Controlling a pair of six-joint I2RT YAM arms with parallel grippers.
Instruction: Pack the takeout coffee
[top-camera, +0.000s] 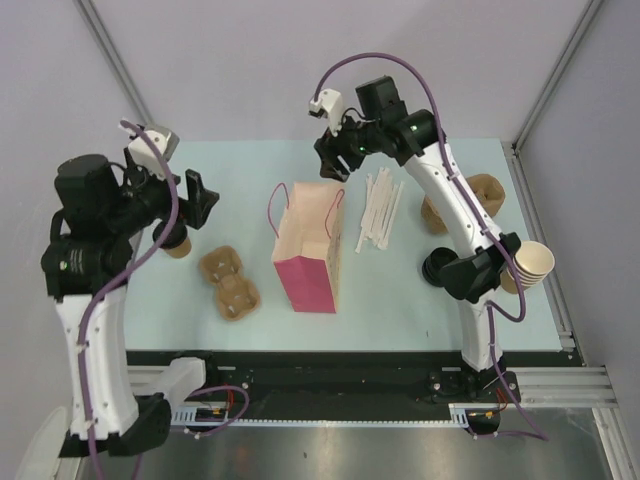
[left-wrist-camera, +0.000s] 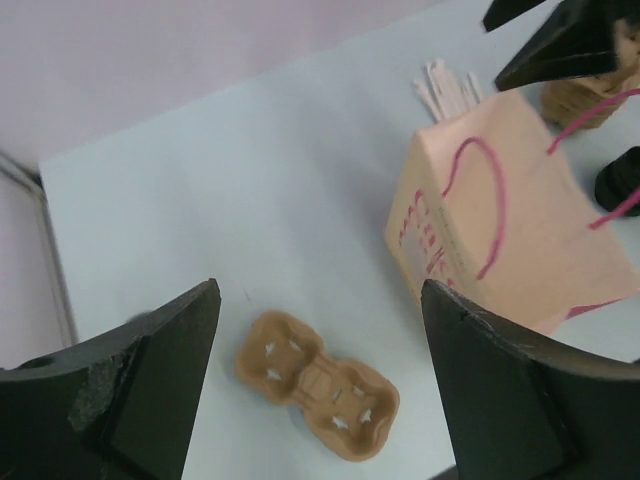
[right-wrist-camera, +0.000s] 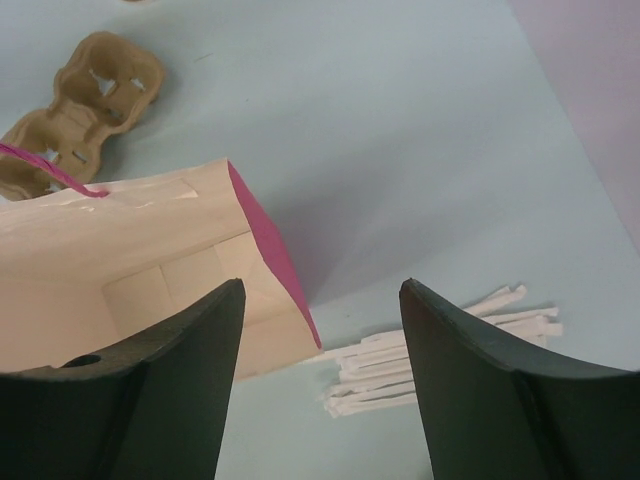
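A pink paper bag (top-camera: 308, 250) with cord handles stands open mid-table. A brown two-cup carrier (top-camera: 228, 280) lies to its left. A small brown paper cup (top-camera: 178, 246) sits under my left arm, mostly hidden; I cannot tell whether it has a lid or is the takeout coffee. My left gripper (top-camera: 200, 195) hangs open and holds nothing, with the carrier (left-wrist-camera: 315, 385) below it and the bag (left-wrist-camera: 500, 230) to its right. My right gripper (top-camera: 333, 165) is open and holds nothing above the bag's far edge; its view shows the bag's mouth (right-wrist-camera: 150, 260).
Wrapped white straws (top-camera: 380, 210) lie right of the bag. At the right side are a stack of lidless brown cups (top-camera: 530, 262), a pile of black lids (top-camera: 437, 265) and more brown carriers (top-camera: 485, 190). A metal rail runs along the table's right edge.
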